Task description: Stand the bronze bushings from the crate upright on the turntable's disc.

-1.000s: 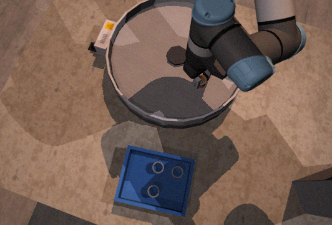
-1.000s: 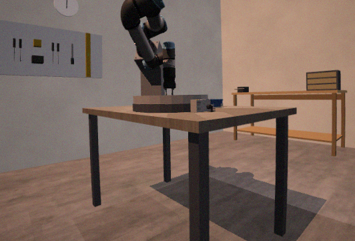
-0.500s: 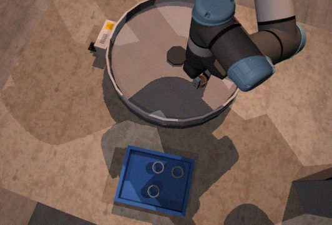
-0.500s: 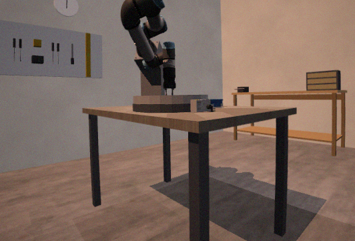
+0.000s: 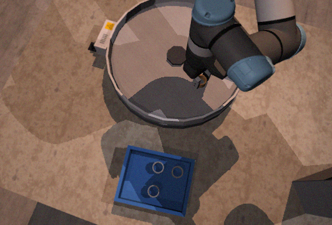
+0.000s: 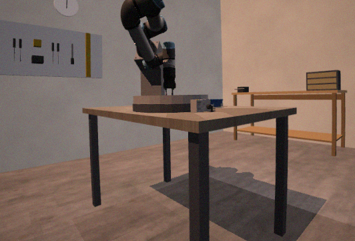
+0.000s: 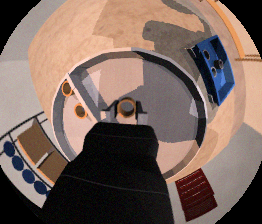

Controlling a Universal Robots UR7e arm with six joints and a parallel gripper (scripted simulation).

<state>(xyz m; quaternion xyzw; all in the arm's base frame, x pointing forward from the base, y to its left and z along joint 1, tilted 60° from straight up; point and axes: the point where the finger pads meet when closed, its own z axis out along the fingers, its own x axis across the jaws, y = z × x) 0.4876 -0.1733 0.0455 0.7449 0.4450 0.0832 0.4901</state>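
My gripper point(image 5: 200, 80) point(image 6: 169, 91) point(image 7: 127, 106) is shut on a bronze bushing point(image 7: 127, 116), an orange ring with its open end up, low over the turntable's disc point(image 5: 140, 22) point(image 7: 121, 75). Whether it touches the disc cannot be told. Two more bronze bushings, one point(image 7: 66, 94) near the rim and one point(image 7: 80, 117) further in, stand on the disc in the wrist view; the arm hides them in the top view. The dark hub point(image 5: 176, 55) is left of the gripper. The blue crate point(image 5: 121, 174) point(image 7: 228, 93) holds three grey steel bushings point(image 5: 158, 160) point(image 5: 177, 175) point(image 5: 153, 194).
A raised rim point(image 5: 124, 97) point(image 7: 203, 135) surrounds the disc. A white box with a yellow label point(image 5: 102, 38) point(image 6: 199, 105) is attached at the turntable's outer side. The crate lies in front of the turntable on the table point(image 5: 62, 106). A dark box point(image 5: 313, 194) is at the top view's lower right.
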